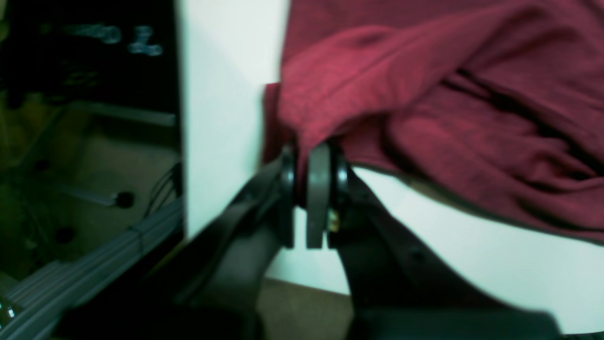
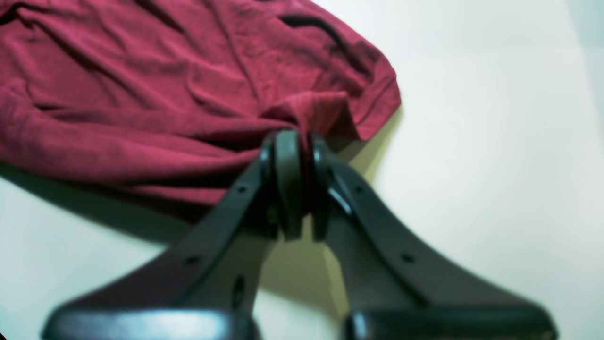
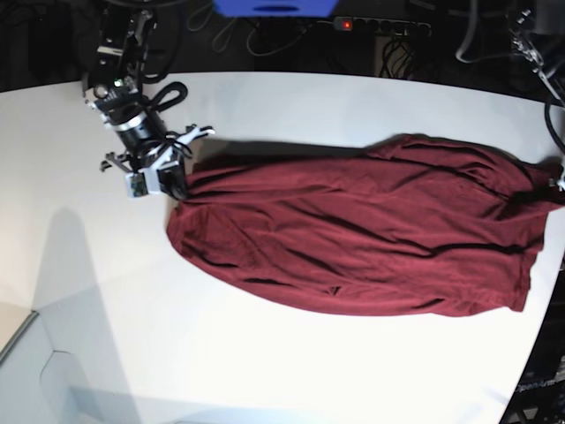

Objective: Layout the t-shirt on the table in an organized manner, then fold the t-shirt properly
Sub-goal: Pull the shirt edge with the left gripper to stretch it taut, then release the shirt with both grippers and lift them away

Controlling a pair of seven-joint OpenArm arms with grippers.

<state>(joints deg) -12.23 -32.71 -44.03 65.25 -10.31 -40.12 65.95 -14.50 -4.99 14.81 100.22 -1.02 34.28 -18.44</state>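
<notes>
My left hand (image 1: 309,189) and right hand (image 2: 299,182) each clench an end of the t-shirt (image 3: 353,234), stretching it lengthwise across the counter (image 3: 291,97) toward opposite side edges, apparently to pull out wrinkles before folding; the fabric remains rumpled.

No readable text, label or number anywhere; both wrist views are perhaps too blurred.

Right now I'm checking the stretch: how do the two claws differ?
The right claw pinches the t-shirt well inside the table; the left claw pinches it beside the table's edge. In the base view the left claw is nearly out of frame. Both are shut on fabric.
</notes>
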